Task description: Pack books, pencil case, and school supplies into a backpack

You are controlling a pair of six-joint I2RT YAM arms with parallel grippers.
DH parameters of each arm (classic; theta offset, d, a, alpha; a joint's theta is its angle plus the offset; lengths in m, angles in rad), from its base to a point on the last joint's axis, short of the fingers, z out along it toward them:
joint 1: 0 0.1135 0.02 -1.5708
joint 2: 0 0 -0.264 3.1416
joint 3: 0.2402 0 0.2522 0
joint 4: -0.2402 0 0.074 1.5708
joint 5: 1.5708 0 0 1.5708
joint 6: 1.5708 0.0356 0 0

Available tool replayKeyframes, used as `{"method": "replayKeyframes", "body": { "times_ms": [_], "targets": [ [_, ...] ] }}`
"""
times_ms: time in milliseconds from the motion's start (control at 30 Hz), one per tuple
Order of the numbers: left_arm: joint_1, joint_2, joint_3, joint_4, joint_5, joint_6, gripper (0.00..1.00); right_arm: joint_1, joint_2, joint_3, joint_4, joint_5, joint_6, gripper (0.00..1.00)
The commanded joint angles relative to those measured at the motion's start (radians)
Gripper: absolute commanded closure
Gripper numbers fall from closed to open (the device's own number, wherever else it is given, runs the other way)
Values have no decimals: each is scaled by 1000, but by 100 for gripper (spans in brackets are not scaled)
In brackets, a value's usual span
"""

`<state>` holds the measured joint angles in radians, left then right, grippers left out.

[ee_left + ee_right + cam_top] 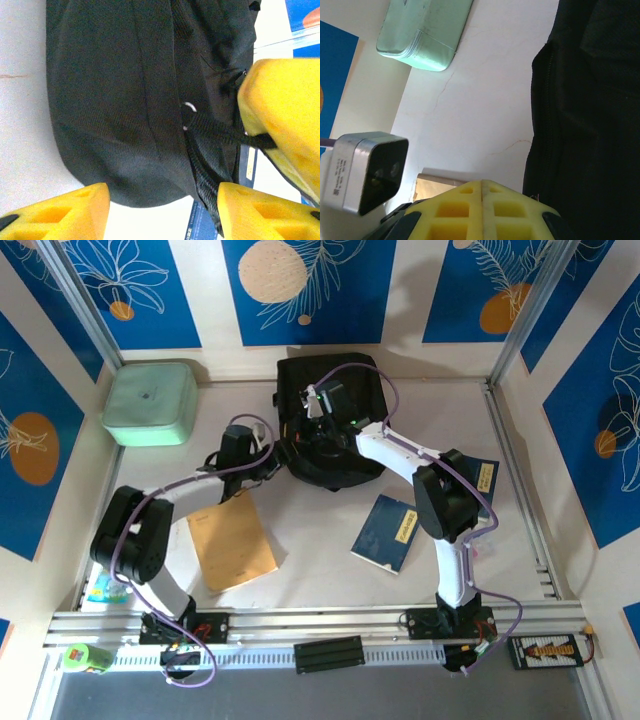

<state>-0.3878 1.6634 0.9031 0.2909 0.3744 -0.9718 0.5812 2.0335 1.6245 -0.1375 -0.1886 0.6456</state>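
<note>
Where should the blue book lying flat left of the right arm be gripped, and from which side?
Probably the blue book by its long left edge, coming in low over the bare table. It lies flat and thin, so a top-down pinch has nothing to close on, and the right arm crowds its other side.

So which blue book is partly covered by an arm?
The book farthest right: the right arm crosses it. The other book lies uncovered nearer the middle.

Mint-green box (150, 402) at far left; tan envelope (232, 540) lying nearer.
</note>
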Motion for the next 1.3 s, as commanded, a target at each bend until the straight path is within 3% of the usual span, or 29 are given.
{"method": "replayKeyframes", "body": {
  "times_ms": [0, 367, 467, 600, 733, 900, 1267],
  "targets": [
    [9, 28, 25, 74, 16, -37, 41, -4, -19, 24, 20, -43, 22, 100],
    [9, 94, 19, 213, -14, -121, 31, -13, 14, 78, -10, -99, 54, 100],
    [7, 115, 16, 232, -30, -141, 33, -17, 23, 93, -27, -116, 71, 100],
    [6, 127, 11, 237, -50, -150, 47, -21, 29, 100, -40, -114, 87, 100],
    [4, 115, -8, 219, -59, -131, 75, -23, 32, 112, -61, -92, 73, 100],
    [4, 111, -16, 202, -36, -75, 98, -16, 33, 128, -94, -32, 32, 100],
    [-17, 34, -167, 288, 66, -45, 100, -23, 152, 275, -119, 221, 22, 100]
  ]
}}
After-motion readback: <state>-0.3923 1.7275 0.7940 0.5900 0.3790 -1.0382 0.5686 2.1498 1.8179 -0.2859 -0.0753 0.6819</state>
